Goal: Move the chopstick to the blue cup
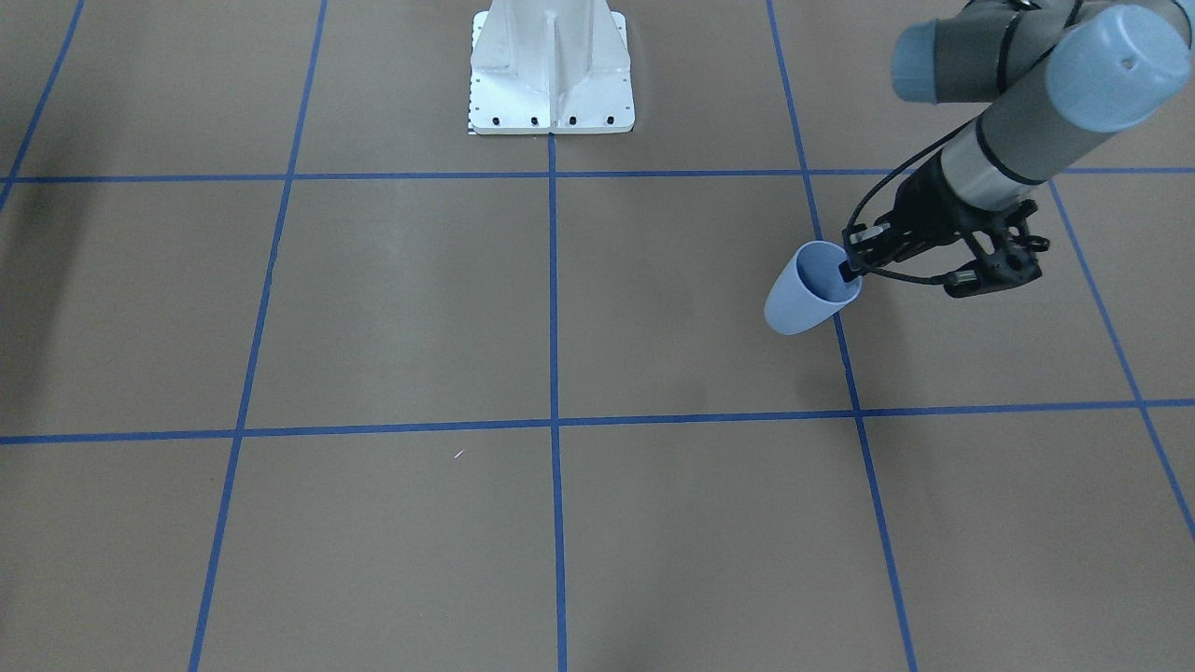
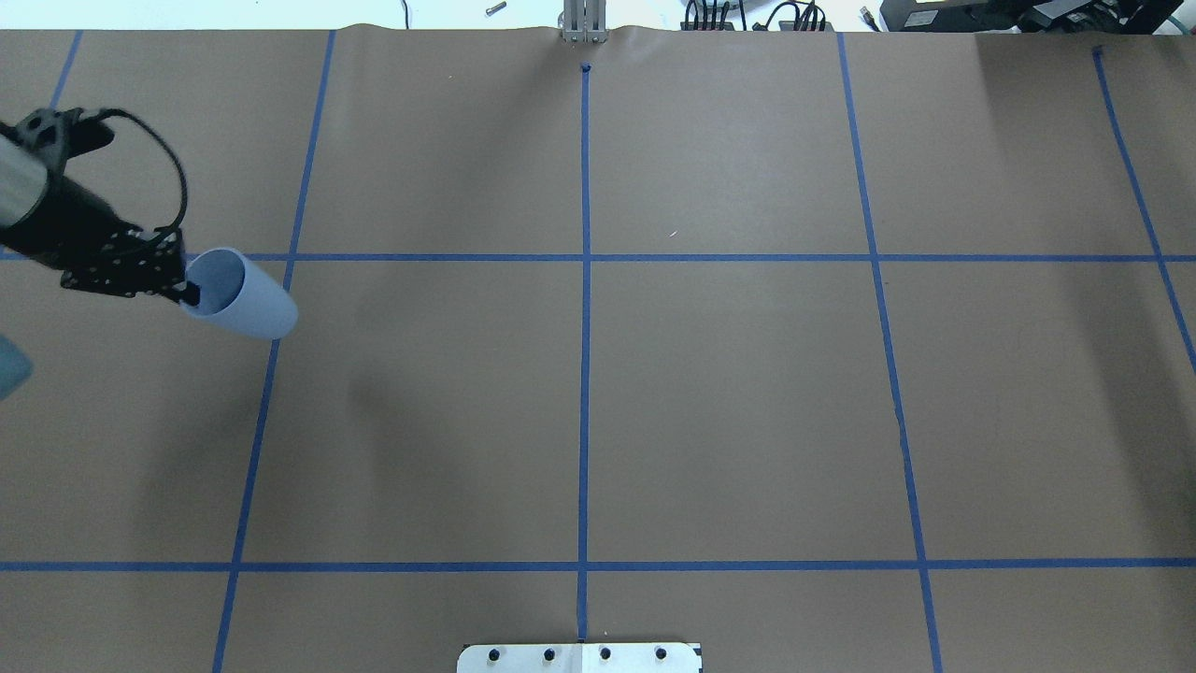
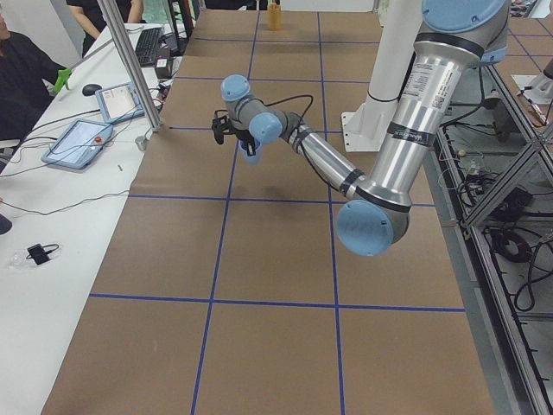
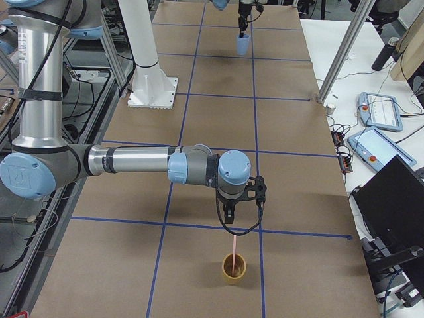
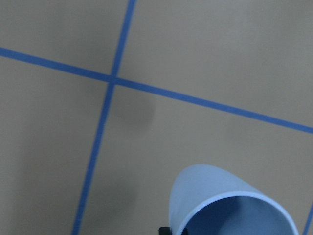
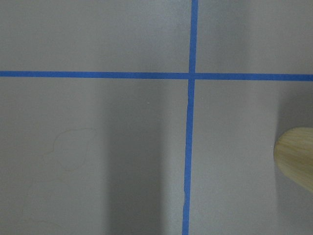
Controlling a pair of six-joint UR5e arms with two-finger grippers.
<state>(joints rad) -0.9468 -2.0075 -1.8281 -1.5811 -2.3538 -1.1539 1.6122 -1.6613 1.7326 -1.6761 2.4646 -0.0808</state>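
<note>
Inside tan cup [image 4: 233, 273], chopstick [image 4: 233, 247] stands upright.

Brown table [image 2: 729, 402], blue tape grid [image 2: 585, 374], side-desk tablets [image 3: 82, 140]

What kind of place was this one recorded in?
Most likely a robotics lab workcell: a table covered in brown paper and marked with a blue tape grid, large robot arms working over it, and teach pendants and cables on a side bench.
</note>
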